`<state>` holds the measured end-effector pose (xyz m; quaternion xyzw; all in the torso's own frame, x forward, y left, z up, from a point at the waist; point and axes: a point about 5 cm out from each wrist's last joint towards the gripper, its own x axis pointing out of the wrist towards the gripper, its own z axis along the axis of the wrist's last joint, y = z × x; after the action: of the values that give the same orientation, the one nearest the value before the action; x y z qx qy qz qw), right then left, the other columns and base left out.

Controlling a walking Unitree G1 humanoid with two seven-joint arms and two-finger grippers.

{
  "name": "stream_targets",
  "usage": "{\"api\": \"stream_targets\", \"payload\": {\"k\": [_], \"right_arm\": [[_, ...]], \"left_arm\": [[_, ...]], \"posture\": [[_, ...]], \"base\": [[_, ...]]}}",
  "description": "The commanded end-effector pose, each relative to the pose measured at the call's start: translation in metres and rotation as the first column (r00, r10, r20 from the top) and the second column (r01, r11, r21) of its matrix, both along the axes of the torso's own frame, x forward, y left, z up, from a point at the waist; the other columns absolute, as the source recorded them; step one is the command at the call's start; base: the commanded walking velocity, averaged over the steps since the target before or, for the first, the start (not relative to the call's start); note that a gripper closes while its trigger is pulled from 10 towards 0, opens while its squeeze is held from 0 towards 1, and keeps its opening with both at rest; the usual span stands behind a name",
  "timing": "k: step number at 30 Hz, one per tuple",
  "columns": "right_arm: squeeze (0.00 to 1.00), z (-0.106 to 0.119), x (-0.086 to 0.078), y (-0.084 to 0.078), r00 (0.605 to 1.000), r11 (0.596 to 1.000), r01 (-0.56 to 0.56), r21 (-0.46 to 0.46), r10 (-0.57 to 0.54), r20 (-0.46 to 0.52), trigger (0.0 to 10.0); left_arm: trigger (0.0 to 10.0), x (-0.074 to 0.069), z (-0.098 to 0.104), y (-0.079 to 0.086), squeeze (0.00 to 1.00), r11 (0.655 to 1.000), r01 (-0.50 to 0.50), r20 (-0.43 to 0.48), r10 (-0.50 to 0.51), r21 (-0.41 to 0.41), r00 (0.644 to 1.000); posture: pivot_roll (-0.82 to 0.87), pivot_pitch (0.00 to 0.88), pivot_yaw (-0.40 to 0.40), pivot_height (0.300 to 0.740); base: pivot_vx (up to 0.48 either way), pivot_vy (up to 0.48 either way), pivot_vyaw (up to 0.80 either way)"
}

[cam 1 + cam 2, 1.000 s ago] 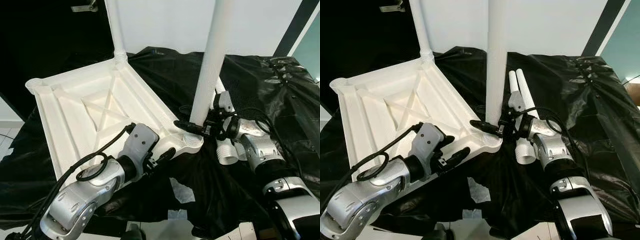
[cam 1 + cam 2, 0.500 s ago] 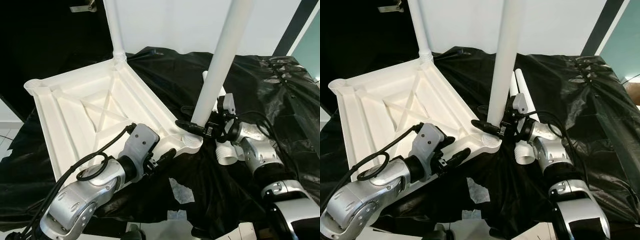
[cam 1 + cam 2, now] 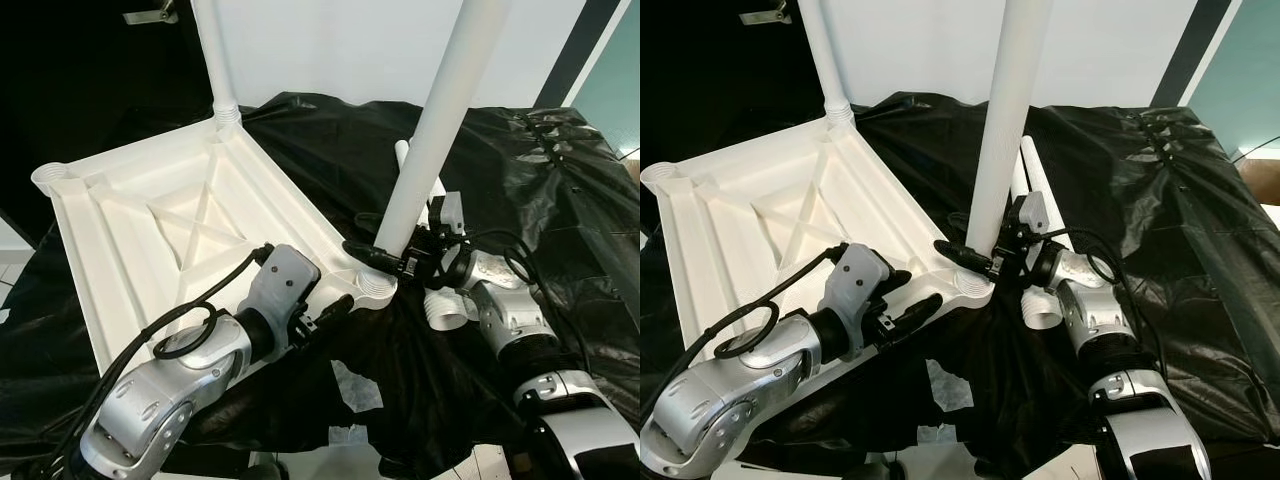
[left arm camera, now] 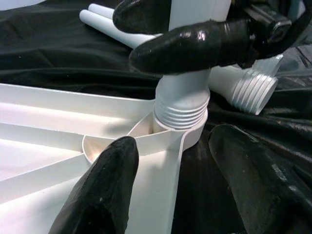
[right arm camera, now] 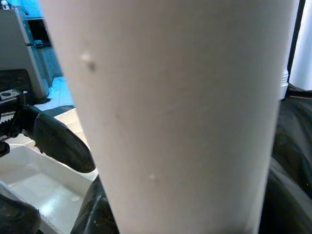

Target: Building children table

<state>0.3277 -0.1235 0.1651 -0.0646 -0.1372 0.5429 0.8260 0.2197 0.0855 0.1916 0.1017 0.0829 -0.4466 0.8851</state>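
No readable text, labels, brands, numbers or signs were visible in any view. The white plastic parts and the black sheet near the end effectors carried no print that could be made out.
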Motion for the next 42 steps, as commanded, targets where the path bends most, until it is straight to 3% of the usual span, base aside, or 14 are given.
{"api": "stream_targets", "payload": {"k": [1, 6, 10, 14, 23, 25, 26, 27, 28, 30, 34, 42], "right_arm": [[0.0, -0.035, -0.01, 0.001, 0.988, 0.998, -0.037, -0.054, 0.028, -0.154, 10.0], [0.0, -0.029, -0.002, -0.006, 0.97, 1.0, -0.013, 0.001, 0.013, -0.241, 10.0], [0.0, -0.024, 0.003, -0.006, 0.967, 0.999, 0.047, 0.017, -0.041, -0.251, 10.0], [0.0, -0.017, 0.012, 0.002, 0.956, 0.97, 0.239, -0.05, -0.243, -0.162, 10.0], [0.0, -0.013, 0.001, 0.018, 0.935, 0.939, 0.343, -0.032, -0.345, -0.082, 10.0], [0.0, -0.013, -0.001, 0.022, 0.916, 0.921, 0.39, -0.015, -0.39, -0.095, 10.0], [0.0, -0.013, -0.002, 0.025, 0.885, 0.89, 0.455, 0.003, -0.453, -0.106, 10.0], [0.0, -0.012, -0.001, 0.028, 0.816, 0.821, 0.57, 0.024, -0.563, -0.13, 10.0], [0.0, -0.012, -0.001, 0.028, 0.816, 0.821, 0.57, 0.024, -0.563, -0.13, 10.0], [0.0, -0.011, -0.001, 0.029, 0.768, 0.773, 0.634, 0.027, -0.625, -0.137, 10.0], [0.0, -0.015, -0.003, 0.034, 0.646, 0.658, 0.752, 0.04, -0.723, -0.244, 10.0], [0.0, -0.01, -0.004, 0.036, 0.641, 0.649, 0.757, 0.069, -0.72, -0.265, 10.0]], "left_arm": [[10.0, -0.003, 0.0, -0.002, 0.0, 0.999, 0.046, -0.021, -0.046, 0.0, 0.999], [10.0, -0.003, 0.0, -0.003, 0.0, 0.999, 0.053, -0.022, -0.053, -0.002, 0.998], [10.0, -0.002, 0.0, -0.002, 0.0, 0.999, 0.052, -0.021, -0.052, -0.001, 0.998], [10.0, -0.003, -0.001, -0.004, 0.0, 0.999, 0.051, -0.022, -0.051, -0.004, 0.998], [10.0, -0.002, 0.0, -0.004, 0.0, 0.999, 0.043, -0.018, -0.043, -0.005, 0.999], [10.0, -0.002, 0.0, -0.004, 0.0, 0.999, 0.045, -0.019, -0.045, -0.005, 0.999], [10.0, -0.003, -0.001, -0.003, 0.0, 0.999, 0.045, -0.02, -0.046, -0.005, 0.999], [10.0, -0.003, -0.001, -0.003, 0.0, 0.999, 0.046, -0.022, -0.046, -0.004, 0.999], [10.0, -0.003, -0.001, -0.003, 0.0, 0.999, 0.046, -0.022, -0.046, -0.004, 0.999], [10.0, -0.002, -0.001, -0.003, 0.0, 0.999, 0.045, -0.022, -0.045, -0.004, 0.999], [10.0, -0.002, -0.002, -0.006, 0.0, 0.999, 0.044, -0.021, -0.045, -0.007, 0.999], [10.0, -0.001, -0.003, -0.009, 0.0, 0.999, 0.041, -0.022, -0.041, -0.013, 0.999]], "posture": [[0.16, 0.089, 0.005, 0.74], [0.16, 0.083, 0.001, 0.74], [0.16, 0.084, -0.001, 0.74], [0.15, 0.088, -0.013, 0.74], [0.15, 0.093, -0.016, 0.74], [0.15, 0.095, -0.016, 0.74], [0.15, 0.096, -0.016, 0.74], [0.15, 0.098, -0.016, 0.74], [0.15, 0.098, -0.016, 0.74], [0.15, 0.098, -0.016, 0.74], [0.15, 0.098, -0.019, 0.74], [0.14, 0.096, -0.024, 0.74]], "base": [[0.0, 0.0, 0.0], [0.0, 0.0, 0.0], [0.0, 0.0, 0.0], [0.0, 0.0, 0.0], [0.0, 0.0, 0.0], [0.0, 0.0, 0.0], [0.0, 0.0, 0.0], [0.0, 0.0, 0.0], [0.0, 0.0, 0.0], [0.0, 0.0, 0.0], [0.0, 0.0, 0.0], [0.0, 0.0, 0.0]]}}
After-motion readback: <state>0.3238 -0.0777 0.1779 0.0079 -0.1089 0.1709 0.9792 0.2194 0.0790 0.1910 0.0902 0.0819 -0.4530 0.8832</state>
